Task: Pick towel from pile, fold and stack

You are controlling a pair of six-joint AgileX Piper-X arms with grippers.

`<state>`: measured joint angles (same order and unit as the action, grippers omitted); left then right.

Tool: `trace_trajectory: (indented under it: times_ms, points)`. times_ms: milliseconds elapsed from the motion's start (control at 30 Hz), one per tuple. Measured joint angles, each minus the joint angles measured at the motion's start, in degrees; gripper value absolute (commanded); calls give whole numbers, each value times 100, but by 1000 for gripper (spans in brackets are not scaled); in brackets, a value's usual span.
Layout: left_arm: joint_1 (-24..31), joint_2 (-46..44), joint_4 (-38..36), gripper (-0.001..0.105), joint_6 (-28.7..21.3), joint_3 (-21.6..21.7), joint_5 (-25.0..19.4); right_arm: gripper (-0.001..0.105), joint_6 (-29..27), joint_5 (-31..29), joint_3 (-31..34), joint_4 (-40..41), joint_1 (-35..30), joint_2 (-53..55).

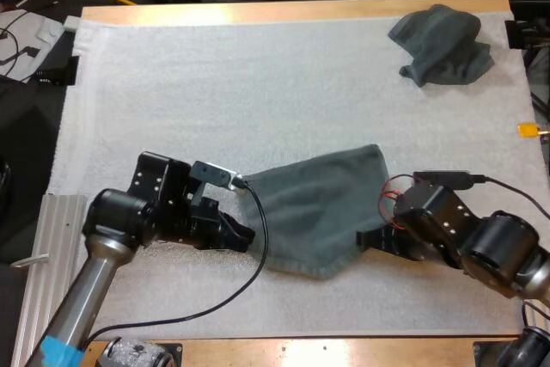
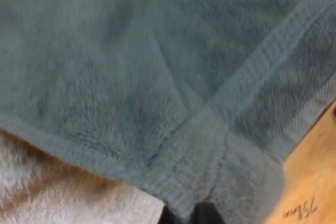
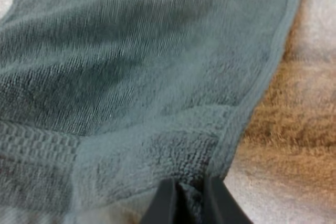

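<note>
Folding the spread towel [image 1: 318, 208] cleanly calls, I judge, for lifting both held corners together at one height and carrying them across to the far edge with even tension, so the hems meet square and no slack bunches in the middle. A lopsided pull would skew the fold, and a shallow grip could let a corner slip. The towel, its near side held up off the white mat [image 1: 215, 83] by the grippers, is nearer the mat's near edge than its far one and about midway between its left and right edges, while the crumpled towel [image 1: 443, 45] sits well apart at the mat's far right corner. The left gripper [image 1: 245, 234] lies low at the towel's left near corner, its arm reaching in from the mat's near left corner with the wrist turned toward the cloth; its dark fingers [image 2: 207, 214] are mostly hidden under the hem, so they seem to pinch that corner. The right gripper [image 1: 368, 238] is low at the towel's right near corner, its arm coming in from the mat's right edge, and its two fingers [image 3: 167, 203] press on the hem from both sides.
</note>
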<state>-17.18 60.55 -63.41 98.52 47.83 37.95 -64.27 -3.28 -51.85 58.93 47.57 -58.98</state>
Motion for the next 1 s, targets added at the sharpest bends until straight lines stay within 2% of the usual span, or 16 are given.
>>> trace_trajectory:
  times_ms: [100,300,467,567,767,1000]
  points:
    - [0,-174,-118,0,129,144,0,0,-32,-22,-240,238,0,101]
    - [0,-940,-538,0,407,744,102,0,-83,111,-939,733,22,465]
    - [-37,-1195,-1073,0,447,947,100,0,-35,332,-1153,1085,320,659]
    - [-104,-1296,-1281,0,447,968,-27,0,94,406,-1177,1206,520,732]
    - [-166,-1107,-1280,0,335,902,-507,1,264,390,-1084,1245,513,647]
    - [-166,-1685,-1895,0,265,1383,-668,1,264,537,-1522,1597,669,840]
